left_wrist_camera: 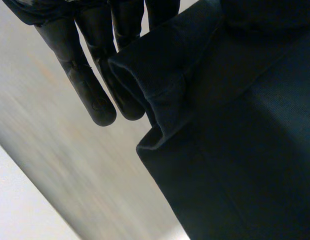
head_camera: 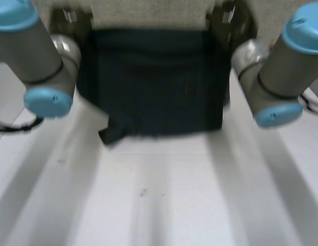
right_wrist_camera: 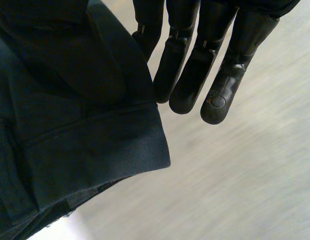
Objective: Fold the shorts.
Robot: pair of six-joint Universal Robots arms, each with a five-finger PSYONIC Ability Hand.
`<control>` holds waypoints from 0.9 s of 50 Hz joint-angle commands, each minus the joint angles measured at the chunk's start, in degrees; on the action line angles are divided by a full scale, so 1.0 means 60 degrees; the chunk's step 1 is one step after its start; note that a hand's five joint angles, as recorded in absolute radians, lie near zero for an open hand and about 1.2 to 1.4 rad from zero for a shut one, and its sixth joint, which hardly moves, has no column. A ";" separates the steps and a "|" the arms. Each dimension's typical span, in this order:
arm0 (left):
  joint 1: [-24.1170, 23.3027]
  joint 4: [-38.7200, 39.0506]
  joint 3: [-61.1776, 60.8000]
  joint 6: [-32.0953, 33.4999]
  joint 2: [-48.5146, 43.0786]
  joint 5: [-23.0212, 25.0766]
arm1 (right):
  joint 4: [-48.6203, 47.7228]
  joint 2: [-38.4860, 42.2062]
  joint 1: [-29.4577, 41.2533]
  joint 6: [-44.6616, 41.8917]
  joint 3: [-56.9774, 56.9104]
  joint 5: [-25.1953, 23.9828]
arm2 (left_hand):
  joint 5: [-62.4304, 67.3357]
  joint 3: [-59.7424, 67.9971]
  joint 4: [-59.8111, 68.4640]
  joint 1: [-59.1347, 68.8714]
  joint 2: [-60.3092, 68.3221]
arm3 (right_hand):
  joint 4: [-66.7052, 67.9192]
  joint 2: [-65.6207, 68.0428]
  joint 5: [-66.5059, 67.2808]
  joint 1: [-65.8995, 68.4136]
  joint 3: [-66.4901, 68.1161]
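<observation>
Head view: the shorts (head_camera: 154, 82) hung in the air above the white table (head_camera: 164, 195), held up between the two hands. They were dark and roughly squared, with one loose corner (head_camera: 112, 134) straying out at the near left.

Left wrist view: the left hand (left_wrist_camera: 90, 85) hung beside one edge of the shorts, where a rolled hem (left_wrist_camera: 160, 100) rose against it. That hand held up its side of the cloth.

Right wrist view: the right hand (right_wrist_camera: 220, 75) stood likewise beside a stitched hem band (right_wrist_camera: 105, 150), and it too held up its side of the cloth.

You could judge the cloth light, soft and limp, likely to sag and slide once laid on the smooth table. The doubled hems and corners looked the firmest places to take hold. Only the head view gave you the whole outline and the stray corner, while the wrist views gave you the hem thickness and the layers at each edge.
</observation>
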 commanded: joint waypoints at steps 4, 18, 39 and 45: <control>-0.0339 0.4048 -0.1343 -0.0147 0.1677 -0.0038 | -0.4035 -0.0969 -0.0001 0.0561 0.0349 0.0012 | 0.2333 0.1964 0.1841 0.2591 0.1886 | 0.1976 0.2091 0.2260 0.4095 0.2078; -0.0311 0.4151 -0.6048 -0.0177 0.1927 0.0094 | -0.1267 -0.0210 -0.0030 0.0678 0.3202 0.0041 | 0.2333 0.1964 0.1841 0.2591 0.1886 | 0.1976 0.2091 0.2260 0.4095 0.2078; -0.0808 0.2073 -0.9213 -0.0045 0.1881 -0.0682 | 0.2381 0.0014 -0.0133 0.0605 0.5108 -0.0105 | 0.2333 0.1964 0.1841 0.2591 0.1886 | 0.1976 0.2091 0.2260 0.4095 0.2078; -0.1028 0.0841 -1.0238 -0.0089 0.2864 -0.0902 | 0.2514 -0.0851 -0.0147 0.0649 0.6280 -0.0237 | 0.2333 0.1964 0.1841 0.2591 0.1886 | 0.1976 0.2091 0.2260 0.4095 0.2078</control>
